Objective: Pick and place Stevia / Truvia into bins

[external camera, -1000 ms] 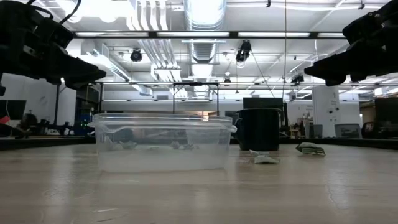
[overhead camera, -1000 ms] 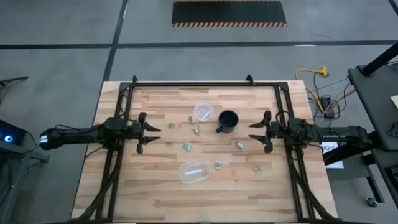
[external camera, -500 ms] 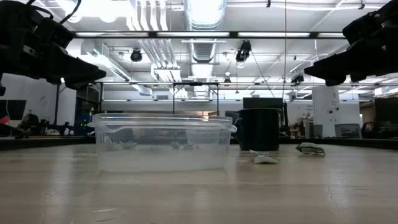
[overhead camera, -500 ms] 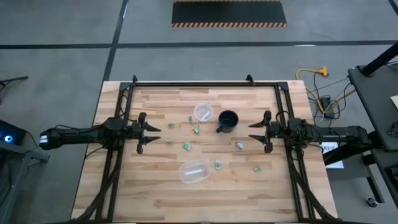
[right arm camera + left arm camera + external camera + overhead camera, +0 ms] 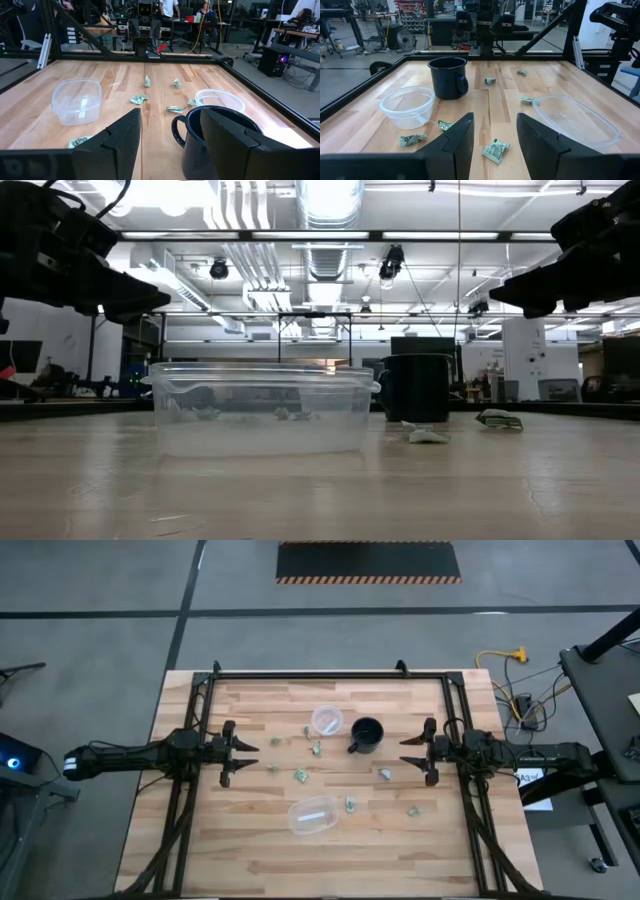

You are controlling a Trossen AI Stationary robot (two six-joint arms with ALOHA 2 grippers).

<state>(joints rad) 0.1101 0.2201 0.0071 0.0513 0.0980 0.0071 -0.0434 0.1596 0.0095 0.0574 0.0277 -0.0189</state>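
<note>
Wooden tabletop (image 5: pixel 250 840) inside a dark frame, workshop floor all round, and nothing has been picked yet by the look of it. Take the black mug (image 5: pixel 366 734) as our marker, near the middle of the table. Just beside it, touching or nearly so, sits the round clear cup (image 5: pixel 327 720), the bin for this job, and it looks empty. Nearer the front edge lies the larger oval tub (image 5: pixel 311 815), well apart from the mug.

Now the packets (image 5: pixel 300 776): eight green-and-white scraps in the overhead view, scattered loosely around the mug, none in the cup. They lie crumpled and flat on the wood, so each will likely need a fingertip pinch from above.

Left gripper (image 5: pixel 247 752) hangs off to the cup's side of the mug, well apart from it, fingers parted with nothing between them, as its wrist view shows. Right gripper (image 5: pixel 407 752) waits on the mug's far side, near it, jaws also apart and empty. Both sit raised, facing the middle, a fair ready stance to start from. One mug, one cup, one tub, two arms.
</note>
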